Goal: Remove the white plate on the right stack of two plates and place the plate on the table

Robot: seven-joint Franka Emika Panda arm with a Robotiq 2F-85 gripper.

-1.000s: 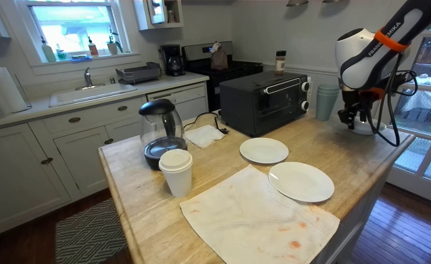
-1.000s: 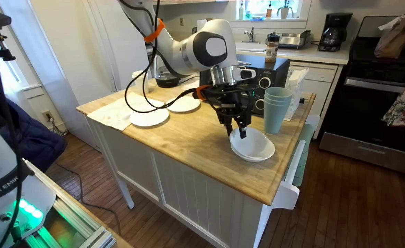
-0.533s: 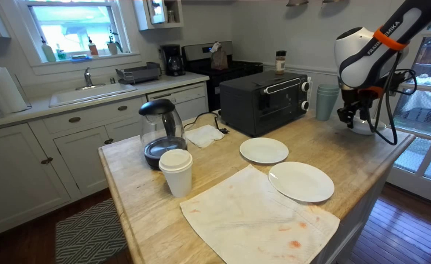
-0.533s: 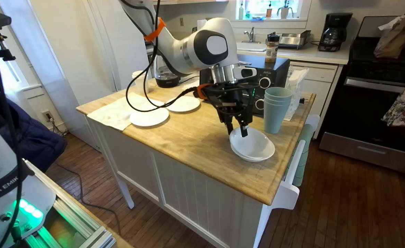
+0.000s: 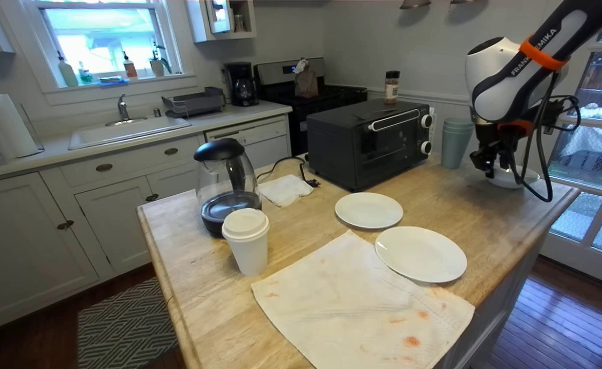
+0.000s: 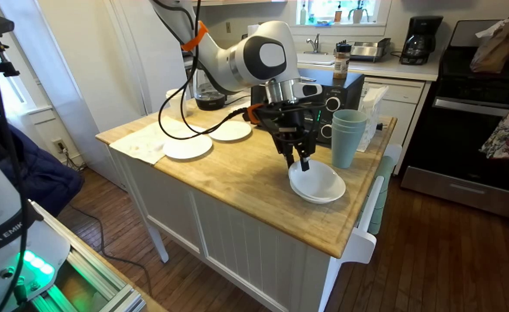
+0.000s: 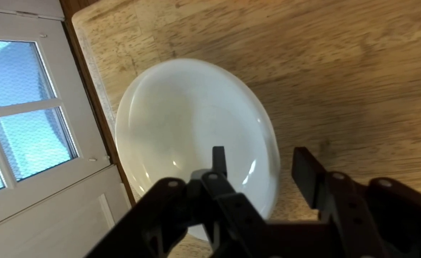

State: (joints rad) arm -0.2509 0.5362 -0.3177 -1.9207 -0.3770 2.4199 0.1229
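Note:
The white plate [image 6: 319, 180], a small raised-rim dish, sits on top of its matching dish [image 6: 314, 200] near the end of the wooden table [image 6: 237, 173]. Only a sliver of the lower dish's rim shows in that exterior view. The stack also shows in an exterior view [image 5: 513, 178], partly behind the gripper, and in the wrist view [image 7: 192, 114]. My gripper [image 6: 297, 164] is open and empty, pointing down at the rim. In the wrist view the gripper [image 7: 262, 159] has one finger over the dish's inside and one outside the rim. I cannot tell whether either finger touches.
Stacked blue-green cups [image 6: 347, 138] stand close beside the dishes. A black toaster oven [image 5: 367, 143] with a spice jar [image 5: 391, 87] on top is behind. Two flat plates [image 5: 370, 210] [image 5: 421, 254], a cloth [image 5: 357, 302], a lidded cup [image 5: 247, 241] and a kettle [image 5: 229, 184] are farther along.
My gripper and arm have shifted very slightly. The fingers stay apart. The dishes have not moved.

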